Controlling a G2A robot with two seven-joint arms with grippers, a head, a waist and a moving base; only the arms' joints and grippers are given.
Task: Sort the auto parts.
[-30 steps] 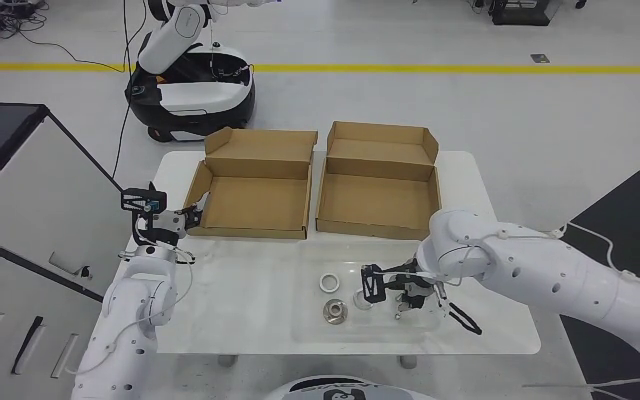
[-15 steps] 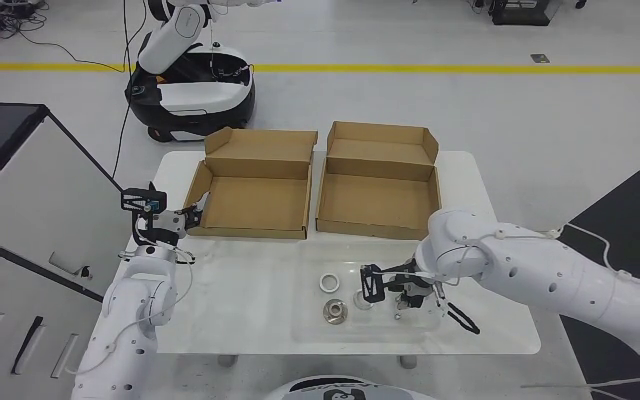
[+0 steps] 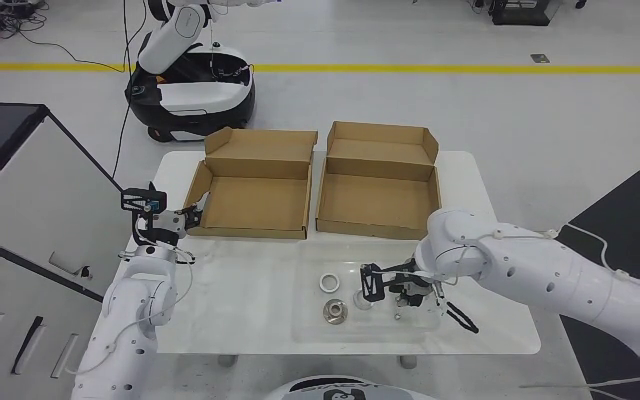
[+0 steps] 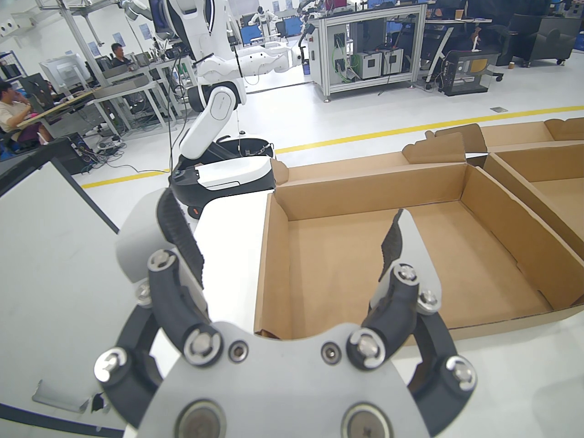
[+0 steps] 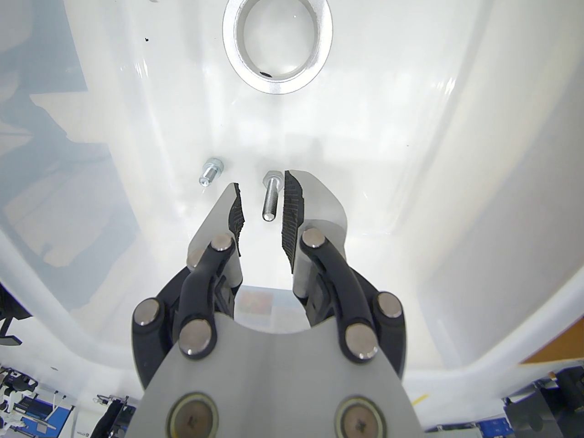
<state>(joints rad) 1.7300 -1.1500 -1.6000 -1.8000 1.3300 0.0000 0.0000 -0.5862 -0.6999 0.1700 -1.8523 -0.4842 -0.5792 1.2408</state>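
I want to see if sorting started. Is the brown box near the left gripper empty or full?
Empty. The cardboard box has a bare floor, no parts inside, in the left wrist and top views.

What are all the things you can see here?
Table: 1, white.
Cardboard boxes: 2, brown, open, side by side at the table's far side, left box and right box.
Tray: 1, clear, at the table's near edge.
Ring: 1, silver, in the tray ahead of the right pincer.
Grey round part: 1, metal, at the tray's left end.
Pale ring: 1, white, beside that part; maybe the same ring.
Bolts: 2, silver, in the tray; long bolt between the right pincer's fingers, short bolt beside it.
Other robot: 1, white and black, on the floor beyond the table.
Left pincer: 1, black and silver, open, by the left box's corner.
Right pincer: 1, open, down in the tray.
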